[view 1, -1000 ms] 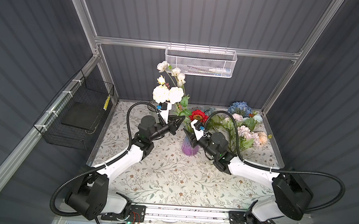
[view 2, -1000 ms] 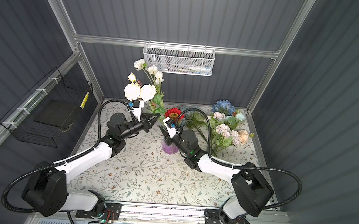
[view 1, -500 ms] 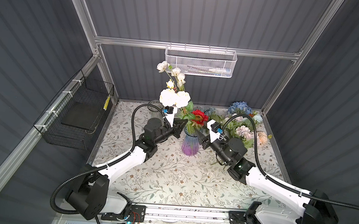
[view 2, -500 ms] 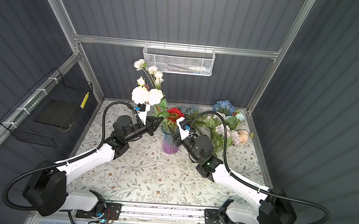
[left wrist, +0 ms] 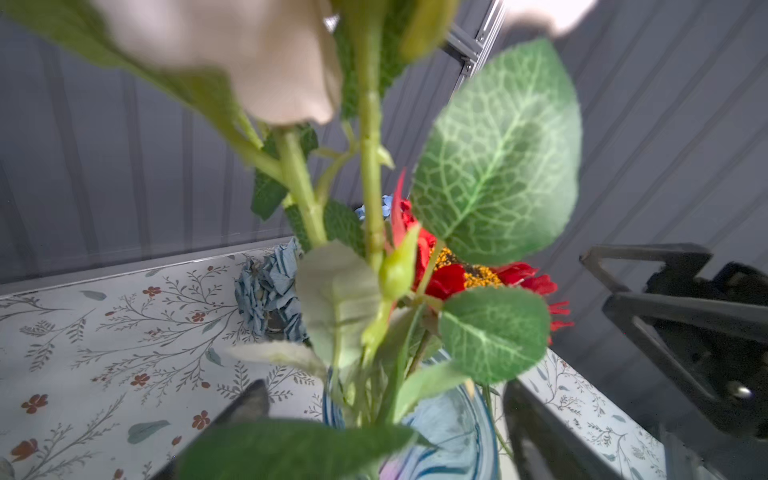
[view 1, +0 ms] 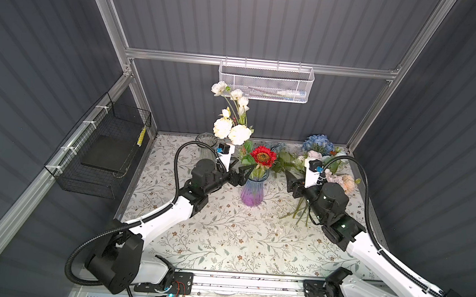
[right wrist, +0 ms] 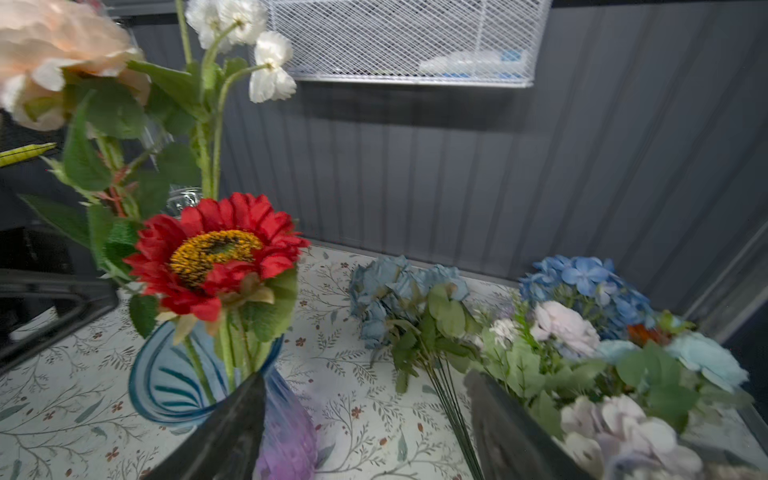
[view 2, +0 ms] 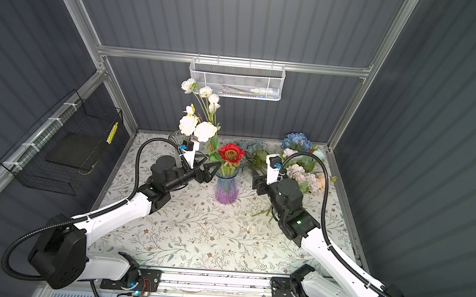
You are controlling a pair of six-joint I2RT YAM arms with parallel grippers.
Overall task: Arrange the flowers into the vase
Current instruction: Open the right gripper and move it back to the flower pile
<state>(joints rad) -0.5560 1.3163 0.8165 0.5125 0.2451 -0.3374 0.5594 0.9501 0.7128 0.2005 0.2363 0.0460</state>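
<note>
- Left fingers (view 1: 245, 174) are open and empty, either side of the cream peony stems (view 1: 232, 131) at the vase (view 1: 253, 192) rim. The red sunflower (view 1: 263, 156) is in too.
- Back out level along your approach line. Leaves sit close, and a snag could tip the vase.
- Right fingers (view 1: 290, 181) are open and empty, between the vase and the loose flowers (view 1: 325, 159) on the worktop (view 1: 223, 230).
- I'd take the dusty-blue bunch (right wrist: 395, 286) next; grip low on its stems.

I see vase (view 1: 253, 193) ctr of table (view 1: 223, 236), flowers (view 1: 263, 157) in it | L gripper (view 1: 243, 171) at its 9, close | R gripper (view 1: 290, 179) at 3, apart | loose bunch (view 1: 322, 162) at 2 | 2nd vase (view 1: 205, 142) at 10
</note>
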